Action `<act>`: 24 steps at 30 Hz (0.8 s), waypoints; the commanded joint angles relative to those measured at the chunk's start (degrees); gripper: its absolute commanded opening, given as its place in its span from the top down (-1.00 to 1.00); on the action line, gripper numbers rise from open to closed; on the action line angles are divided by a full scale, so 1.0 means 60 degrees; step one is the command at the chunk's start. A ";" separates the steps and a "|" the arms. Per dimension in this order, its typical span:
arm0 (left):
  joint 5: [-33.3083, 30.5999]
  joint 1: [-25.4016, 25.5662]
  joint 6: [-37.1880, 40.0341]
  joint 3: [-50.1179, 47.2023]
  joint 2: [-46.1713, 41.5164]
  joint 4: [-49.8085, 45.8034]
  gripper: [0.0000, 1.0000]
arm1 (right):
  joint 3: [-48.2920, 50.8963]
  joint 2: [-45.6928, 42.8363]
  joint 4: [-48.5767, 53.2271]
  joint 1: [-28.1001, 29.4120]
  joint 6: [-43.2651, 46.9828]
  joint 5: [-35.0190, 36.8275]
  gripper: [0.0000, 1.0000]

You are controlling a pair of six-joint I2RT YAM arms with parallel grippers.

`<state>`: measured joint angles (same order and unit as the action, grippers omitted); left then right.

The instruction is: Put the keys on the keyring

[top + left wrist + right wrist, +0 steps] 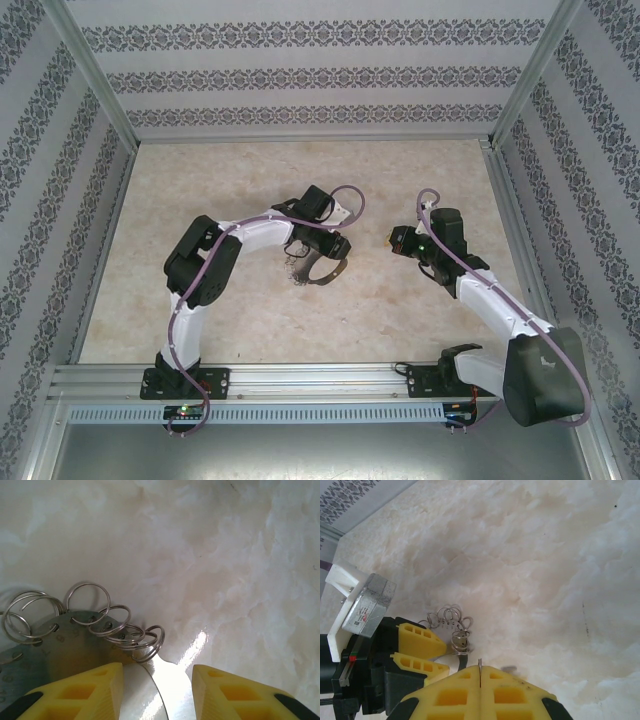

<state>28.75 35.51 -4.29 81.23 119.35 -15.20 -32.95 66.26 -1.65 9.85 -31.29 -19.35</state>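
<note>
The keyring (316, 272) is a thin grey metal hoop with a row of holes, and small silver wire loops hang from its rim (90, 622). It sits mid-table under my left gripper (325, 250). The left gripper (157, 672) has its yellow fingers part open around the hoop's shiny band, one on each side. In the right wrist view the keyring (451, 622) pokes out past the left gripper (442, 655). To the right, my right gripper (393, 238) is shut on the key. Just a thin silver edge of the key (479, 663) sticks out between the pressed fingertips (480, 672); its head is hidden.
The table is pale marble-patterned (250, 180), with patterned walls on three sides. An aluminium rail (300, 380) with both arm bases runs along the near edge. The two grippers face each other about a hand's width apart, with open tabletop behind and to the left.
</note>
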 commanded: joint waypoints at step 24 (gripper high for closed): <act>0.0237 -0.0054 0.0086 0.0592 0.0221 0.0803 0.20 | -0.0121 0.0251 -0.0106 -0.0090 0.0168 -0.0060 1.00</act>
<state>28.62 35.51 -4.32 82.85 122.34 -12.12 -32.95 67.33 -1.52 9.85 -31.27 -19.35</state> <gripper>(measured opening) 0.400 0.050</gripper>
